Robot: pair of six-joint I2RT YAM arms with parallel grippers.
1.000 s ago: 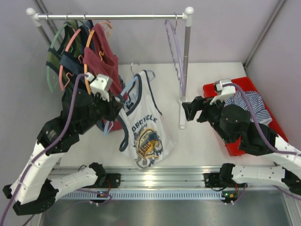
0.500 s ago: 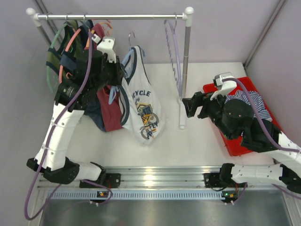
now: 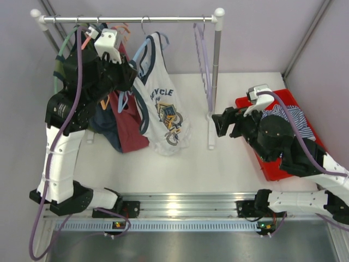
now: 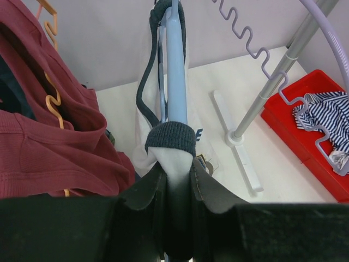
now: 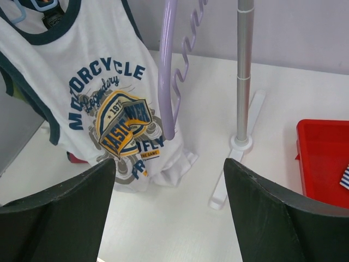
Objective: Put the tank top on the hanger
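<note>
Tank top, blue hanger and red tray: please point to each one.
tank top (image 5: 117, 123), right wrist view, chest print
blue hanger (image 4: 175, 71), left wrist view, its arm
red tray (image 5: 322, 164), right wrist view, bare inside

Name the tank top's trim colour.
Navy; the tank top shows best in the right wrist view.

The left arm (image 3: 59, 147) is raised steeply at the upper left of the top view, and its gripper (image 3: 129, 75) is clamped narrowly on the hanger (image 4: 175, 82). The right arm (image 3: 283, 143) is stretched low at the right, with its gripper (image 3: 218, 124) held wide open and pointed left.
</note>
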